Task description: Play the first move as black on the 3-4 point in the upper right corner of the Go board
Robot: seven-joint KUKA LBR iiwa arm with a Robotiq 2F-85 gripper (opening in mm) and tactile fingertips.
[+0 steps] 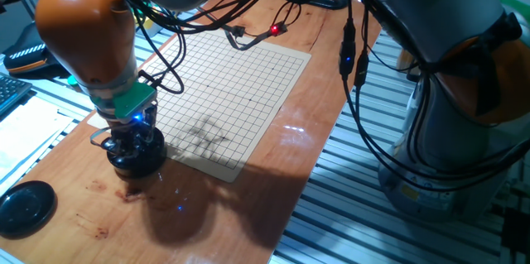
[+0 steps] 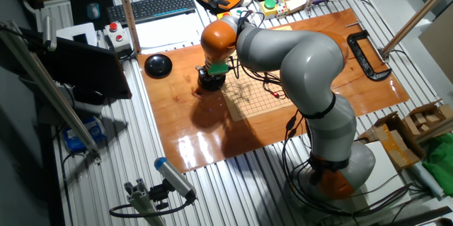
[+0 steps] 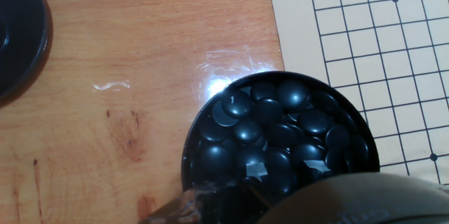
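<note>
A round black bowl (image 3: 280,143) full of glossy black stones (image 3: 237,104) stands on the wooden table, just off the left edge of the tan Go board (image 3: 365,41). The same bowl (image 1: 137,163) sits by the board's (image 1: 232,98) near-left corner in one fixed view. My gripper (image 1: 135,148) points straight down into the bowl, and its fingertips are hidden among the stones. It also shows in the other fixed view (image 2: 211,77). In the hand view only a blurred part of the hand (image 3: 337,199) shows at the bottom edge. The board's grid is bare.
The bowl's black lid (image 1: 25,208) lies on the table left of the bowl, also in the hand view (image 3: 21,31). Cables with a red light (image 1: 274,29) hang from the arm above the board. A black clamp (image 2: 368,56) grips the table's far side.
</note>
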